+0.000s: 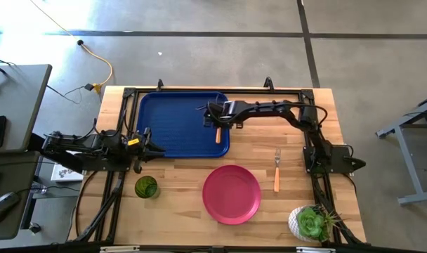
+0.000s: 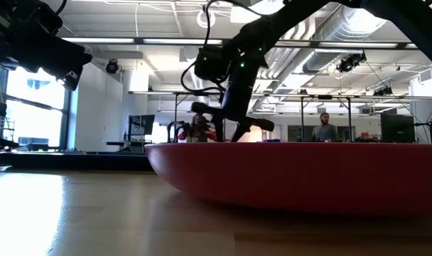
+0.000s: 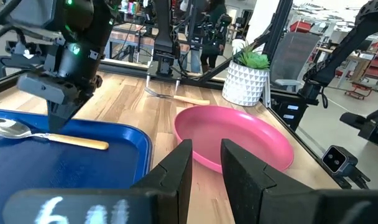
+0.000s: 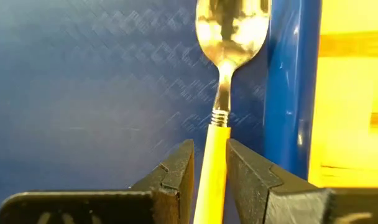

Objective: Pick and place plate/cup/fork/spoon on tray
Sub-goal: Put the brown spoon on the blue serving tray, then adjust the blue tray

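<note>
The spoon [image 1: 218, 132] lies on the dark blue tray [image 1: 171, 123], near the tray's right rim, with its bowl [image 4: 231, 28] toward the far edge. My right gripper [image 1: 218, 121] points down over it and is part open at its orange handle. My left gripper [image 1: 157, 148] hovers open and empty at the tray's near left edge. The pink-red plate [image 1: 231, 194] rests flat on the table near the front. The fork [image 1: 277, 171] lies to the plate's right. The green cup [image 1: 146, 187] stands to the plate's left. My right gripper holds its two fingers apart over the spoon's orange handle [image 4: 215, 134], close to the metal neck. The fingers come from above, pointing down, across the handle. In the left wrist view the spoon [image 3: 27, 132] lies about level on the tray floor.
A green succulent in a white pot [image 1: 312, 223] stands at the table's front right corner. Bare wood lies between the tray and the plate. Black frame rails run along the table's edges. People show in the room beyond the table [image 2: 324, 128].
</note>
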